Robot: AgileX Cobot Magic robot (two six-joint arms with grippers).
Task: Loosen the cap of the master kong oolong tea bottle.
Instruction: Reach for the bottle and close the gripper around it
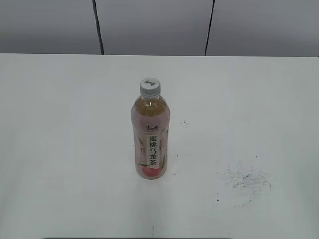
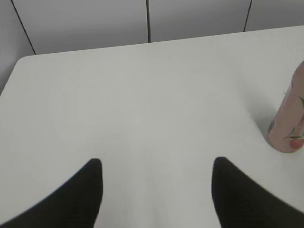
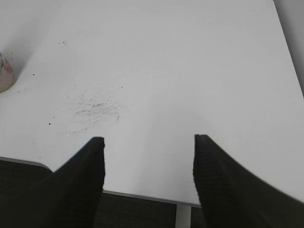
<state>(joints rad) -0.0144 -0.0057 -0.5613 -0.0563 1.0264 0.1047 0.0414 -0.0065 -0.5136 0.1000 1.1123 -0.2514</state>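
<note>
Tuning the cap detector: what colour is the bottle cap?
White-grey, with a small dark mark on top. The cap shows best in the exterior view.

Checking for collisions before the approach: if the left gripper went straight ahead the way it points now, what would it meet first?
Probably only bare table. The left gripper stands open over empty white surface; the master kong oolong tea bottle sits off at the right edge of its view, outside that line.
</note>
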